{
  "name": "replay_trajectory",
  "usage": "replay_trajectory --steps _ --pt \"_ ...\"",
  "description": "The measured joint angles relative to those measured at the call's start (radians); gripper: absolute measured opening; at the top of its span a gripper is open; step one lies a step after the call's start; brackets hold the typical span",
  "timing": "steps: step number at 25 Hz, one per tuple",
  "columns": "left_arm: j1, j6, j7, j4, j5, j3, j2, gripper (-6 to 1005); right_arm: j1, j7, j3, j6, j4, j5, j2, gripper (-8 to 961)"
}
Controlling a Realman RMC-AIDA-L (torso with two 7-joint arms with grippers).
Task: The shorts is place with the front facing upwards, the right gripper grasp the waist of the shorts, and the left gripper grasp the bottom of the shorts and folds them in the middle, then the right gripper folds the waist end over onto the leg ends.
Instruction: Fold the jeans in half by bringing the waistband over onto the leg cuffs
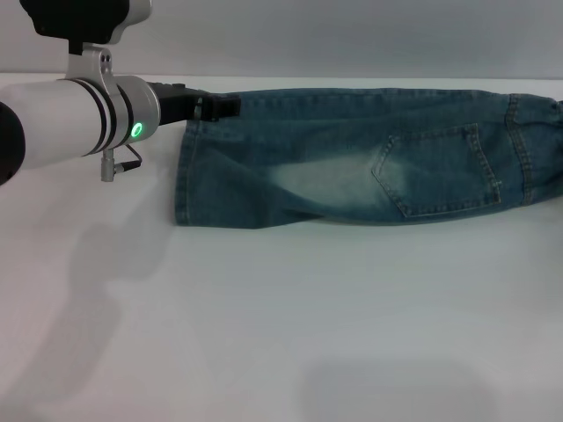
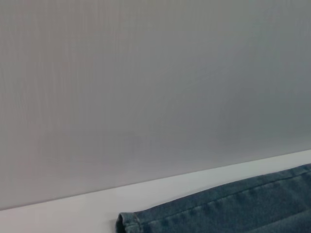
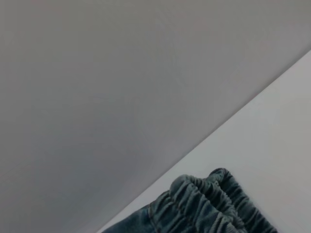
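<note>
Fingers (image 1: 220, 106) of the left gripper (image 1: 233, 105): black, at the far corner of the leg ends (image 1: 181, 180); cannot tell whether touching the denim or clear of it, nor whether closed on cloth.

The right gripper: not seen in any view; only the puckered waist (image 3: 214, 199) appears before its wrist camera.

The shorts (image 1: 352, 158): flat on the white table (image 1: 264, 334), lengthwise left to right, leg ends left, waist (image 1: 541, 145) at the far right edge, one stitched pocket (image 1: 440, 171) up. Appear already doubled along their length.

Risks, as judged:
- Pinch on one layer only at the hem corner (image 2: 127, 222); likely to peel the top layer off and undo the fold.
- Hold at one corner only; near corner likely to sag or skew.
- Waist close to the view's right limit; a shallow bite on the elastic may slip when carried over.
- Uneven landing of waist on leg ends if cloth drags on the table.
</note>
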Motion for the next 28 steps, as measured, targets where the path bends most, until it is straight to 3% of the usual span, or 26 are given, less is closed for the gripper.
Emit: replay_trajectory --steps 14,25,28 --pt "-0.004 0.0 0.011 0.009 0.0 -0.008 0.001 849 0.01 0.13 0.008 -0.036 0.004 -0.084 -0.019 683" --pt "-0.002 0.001 0.011 0.009 0.0 -0.002 0.0 849 0.005 0.126 0.009 -0.036 0.017 -0.082 -0.016 196" --pt "0.0 0.001 0.011 0.007 0.0 0.0 -0.001 849 -0.005 0.126 0.009 -0.029 0.05 -0.081 -0.008 131"
